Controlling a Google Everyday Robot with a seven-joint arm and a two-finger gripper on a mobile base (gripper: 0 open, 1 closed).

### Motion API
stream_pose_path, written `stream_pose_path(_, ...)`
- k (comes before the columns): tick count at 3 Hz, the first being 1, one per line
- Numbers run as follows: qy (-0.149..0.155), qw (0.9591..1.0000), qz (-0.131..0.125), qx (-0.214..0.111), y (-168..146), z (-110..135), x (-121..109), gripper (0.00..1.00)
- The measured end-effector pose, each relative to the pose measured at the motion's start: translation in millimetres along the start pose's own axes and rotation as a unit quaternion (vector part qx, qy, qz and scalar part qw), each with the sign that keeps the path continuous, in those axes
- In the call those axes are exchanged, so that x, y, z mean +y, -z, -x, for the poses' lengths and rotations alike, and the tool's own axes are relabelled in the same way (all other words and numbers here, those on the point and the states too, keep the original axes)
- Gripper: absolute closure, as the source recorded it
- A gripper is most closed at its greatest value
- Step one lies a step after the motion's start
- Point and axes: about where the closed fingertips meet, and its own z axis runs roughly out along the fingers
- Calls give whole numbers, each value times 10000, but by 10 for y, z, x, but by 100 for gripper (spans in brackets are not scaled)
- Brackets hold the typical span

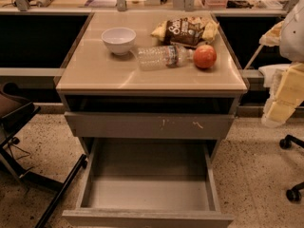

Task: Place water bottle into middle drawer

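The water bottle [161,57], clear and crinkled with a blue-red label band, lies on its side on the cabinet top [95,70], its cap pointing right toward an apple. The middle drawer [149,191] is pulled wide open below, its flat grey floor bare. My gripper [279,109] hangs at the right edge of the view, beside the cabinet and to the right of the bottle, higher than the upper drawer. It holds nothing that I can see.
A white bowl [118,39] stands left of the bottle. A red apple [204,56] and a chip bag [186,30] lie to its right. The scratched grey drawer front [149,126] sits above the open drawer. A dark chair [14,113] is at left, and chair wheels [290,144] at right.
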Motion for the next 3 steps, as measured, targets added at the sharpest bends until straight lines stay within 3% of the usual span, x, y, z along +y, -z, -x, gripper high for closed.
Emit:
stream_pose_path(1, 0, 10000, 0, 0, -1, 0, -1, 0)
stream_pose_path(2, 81, 9999, -35, -113, -173, 113, -241, 0)
stream_pose_path(3, 76, 9996, -3, -271, -524, 319, -752, 0)
